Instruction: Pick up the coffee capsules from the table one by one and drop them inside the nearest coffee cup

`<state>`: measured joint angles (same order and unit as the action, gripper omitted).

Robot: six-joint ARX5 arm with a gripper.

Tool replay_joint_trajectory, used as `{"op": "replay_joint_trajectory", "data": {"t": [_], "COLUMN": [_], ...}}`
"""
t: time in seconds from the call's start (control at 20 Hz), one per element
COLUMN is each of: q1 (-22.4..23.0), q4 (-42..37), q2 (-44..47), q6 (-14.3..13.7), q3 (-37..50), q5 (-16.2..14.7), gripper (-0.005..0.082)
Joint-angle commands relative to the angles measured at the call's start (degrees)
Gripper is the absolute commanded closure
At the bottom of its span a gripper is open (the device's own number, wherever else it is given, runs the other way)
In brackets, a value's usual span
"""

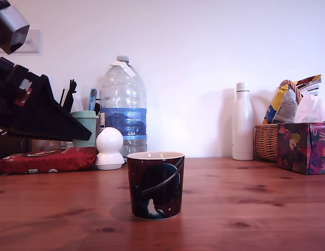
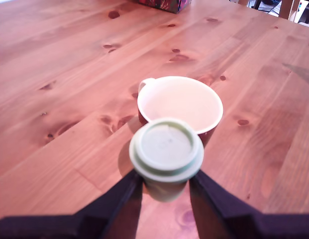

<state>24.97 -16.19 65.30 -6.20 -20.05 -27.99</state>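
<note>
The dark maroon-and-navy coffee cup point(image 1: 155, 184) with a ringed planet stands on the wooden table point(image 1: 256, 209) in the middle of the exterior view. The wrist view shows its cream inside point(image 2: 180, 103), with nothing in it. My gripper point(image 2: 165, 181) is shut on a pale sage-green coffee capsule point(image 2: 166, 148), flat rim facing the camera, held above the table just short of the cup's rim. In the exterior view the black arm point(image 1: 31, 107) is raised at the exterior view's left; the capsule shows there.
Behind the cup stand a white ball-shaped gadget point(image 1: 109, 148), a big water bottle point(image 1: 123, 110) and a red packet point(image 1: 47, 159). At the exterior view's right are a white slim bottle point(image 1: 243, 123), a wicker basket point(image 1: 267, 141) and a patterned tissue box point(image 1: 304, 147).
</note>
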Motion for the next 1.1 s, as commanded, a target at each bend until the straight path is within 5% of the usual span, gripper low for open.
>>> {"op": "replay_joint_trajectory", "data": {"t": [0.0,0.25,0.6,1.05], "q1": [0.0,3.5,8.9,13.3], "q4": [-0.2,4.9,16.3,35.9], "q2": [-0.5,-0.1,9.0,22.8], "q6": [0.2,0.4,0.1,-4.8], "q3": [0.0,-4.7,-18.1,-38.0], "q5": [-0.1,0.1,4.2,11.3], "gripper": [0.079,0.079,0.079,0.079]}}
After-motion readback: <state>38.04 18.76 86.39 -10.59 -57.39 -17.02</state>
